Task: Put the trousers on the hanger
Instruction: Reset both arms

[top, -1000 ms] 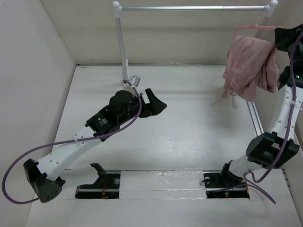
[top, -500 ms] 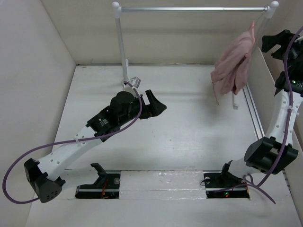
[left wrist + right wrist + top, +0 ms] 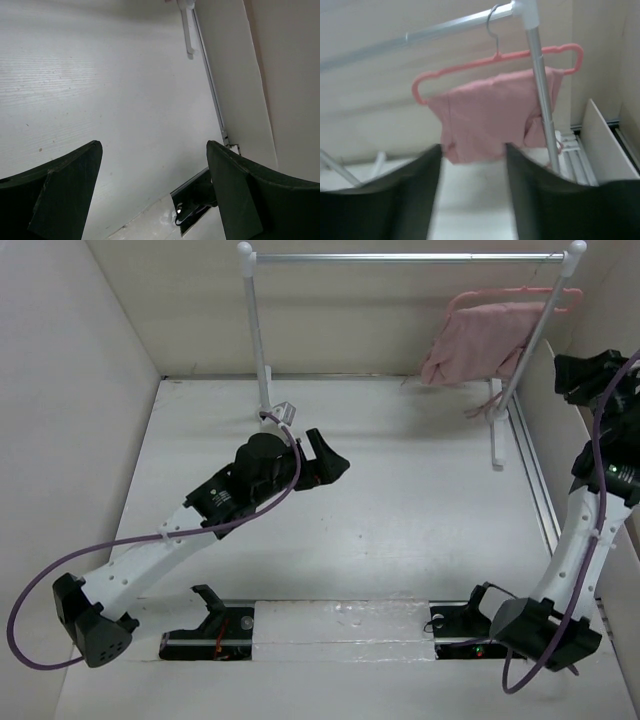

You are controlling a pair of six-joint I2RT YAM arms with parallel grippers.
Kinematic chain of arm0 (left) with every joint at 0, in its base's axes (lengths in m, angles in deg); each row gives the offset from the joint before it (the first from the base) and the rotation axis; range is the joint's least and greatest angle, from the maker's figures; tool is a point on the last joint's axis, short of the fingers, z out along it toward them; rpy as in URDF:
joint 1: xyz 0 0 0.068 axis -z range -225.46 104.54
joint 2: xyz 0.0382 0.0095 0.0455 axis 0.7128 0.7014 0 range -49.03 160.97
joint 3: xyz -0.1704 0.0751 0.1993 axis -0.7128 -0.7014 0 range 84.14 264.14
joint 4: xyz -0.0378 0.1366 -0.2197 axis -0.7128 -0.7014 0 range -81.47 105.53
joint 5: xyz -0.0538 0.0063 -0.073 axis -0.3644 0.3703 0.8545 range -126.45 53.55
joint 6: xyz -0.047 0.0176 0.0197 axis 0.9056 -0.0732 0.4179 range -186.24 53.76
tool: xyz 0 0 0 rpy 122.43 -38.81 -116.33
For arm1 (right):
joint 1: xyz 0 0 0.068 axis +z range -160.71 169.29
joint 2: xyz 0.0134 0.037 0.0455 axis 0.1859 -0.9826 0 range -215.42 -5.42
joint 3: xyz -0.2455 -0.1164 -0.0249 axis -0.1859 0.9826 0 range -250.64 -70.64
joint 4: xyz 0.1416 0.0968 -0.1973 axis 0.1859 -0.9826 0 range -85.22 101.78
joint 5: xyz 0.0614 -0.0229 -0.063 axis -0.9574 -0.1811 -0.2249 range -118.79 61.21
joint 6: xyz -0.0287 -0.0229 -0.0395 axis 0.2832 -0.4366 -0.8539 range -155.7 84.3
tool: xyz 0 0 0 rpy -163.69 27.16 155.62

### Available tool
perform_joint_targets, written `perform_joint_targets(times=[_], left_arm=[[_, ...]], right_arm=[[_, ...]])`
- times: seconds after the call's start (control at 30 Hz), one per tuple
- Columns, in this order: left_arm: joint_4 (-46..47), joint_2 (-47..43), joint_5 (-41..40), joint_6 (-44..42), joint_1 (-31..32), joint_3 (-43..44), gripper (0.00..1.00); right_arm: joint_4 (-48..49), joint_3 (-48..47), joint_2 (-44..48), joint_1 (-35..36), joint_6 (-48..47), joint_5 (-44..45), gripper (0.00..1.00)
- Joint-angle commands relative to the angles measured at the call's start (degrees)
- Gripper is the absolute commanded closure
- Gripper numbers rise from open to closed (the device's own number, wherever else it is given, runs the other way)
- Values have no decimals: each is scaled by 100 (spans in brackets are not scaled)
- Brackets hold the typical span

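Trousers (image 3: 485, 117) draped over hanger (image 3: 555, 49), hooked on rail (image 3: 400, 257). Right tool (image 3: 472, 150) apart, empty: retreat straight, clear of hook. Left tool (image 3: 153, 145) apart, idle.

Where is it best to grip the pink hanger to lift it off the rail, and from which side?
Probably the bare neck of the hanger just under its hook, coming from the arms' side. The trousers cover only the lower bar, and the stand's post crosses the right shoulder; a wall is behind.
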State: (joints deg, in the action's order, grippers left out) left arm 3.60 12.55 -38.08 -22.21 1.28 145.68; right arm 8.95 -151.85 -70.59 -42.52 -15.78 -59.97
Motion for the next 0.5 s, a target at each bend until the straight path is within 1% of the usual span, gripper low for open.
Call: perform_joint_targets(times=[0.0, 0.03, 0.07, 0.1, 0.13, 0.17, 0.2, 0.23, 0.27, 0.33, 0.4, 0.43, 0.47], left_arm=[[94, 55, -92, 0, -42, 244, 19], [85, 73, -127, -17, -42, 306, 19], [41, 108, -162, -43, -42, 341, 19], [6, 152, -188, -87, -42, 402, 19], [-73, 196, -302, -244, -42, 559, 19], [-291, 275, -390, -333, -42, 657, 18], [-484, 354, -626, -534, -42, 840, 18], [-486, 354, -628, -605, -42, 903, 18], [-634, 389, -689, -719, -42, 965, 17], [-715, 407, -742, -869, -42, 1000, 16], [-733, 337, -716, -1010, -95, 913, 16], [-733, 285, -690, -1028, -95, 808, 15], [-741, 180, -690, -1037, -95, 738, 15]], right_arm=[[-59, 482, 451, 166, 143, -240, 57], [-199, 631, 600, 367, 143, -222, 68], [-209, 946, 915, 508, 135, -222, 82], [-244, 1097, 1066, 657, 143, -196, 86], [-505, 1229, 1198, 807, 65, -135, 90], [-656, 1352, 1495, 1095, 3, -99, 96], [-979, 1684, 1811, 1377, -171, -64, 97], [-1139, 1687, 1814, 1379, -173, -55, 97], [-1280, 1809, 1962, 1710, -234, -11, 97], [-1718, 2152, 2446, 1993, -410, 24, 90], [-2097, 2346, 2893, 2335, -602, -20, 65], [-2725, 2451, 3017, 2425, -978, 50, 50], [-3080, 2469, 3167, 2495, -1225, 103, 1]])
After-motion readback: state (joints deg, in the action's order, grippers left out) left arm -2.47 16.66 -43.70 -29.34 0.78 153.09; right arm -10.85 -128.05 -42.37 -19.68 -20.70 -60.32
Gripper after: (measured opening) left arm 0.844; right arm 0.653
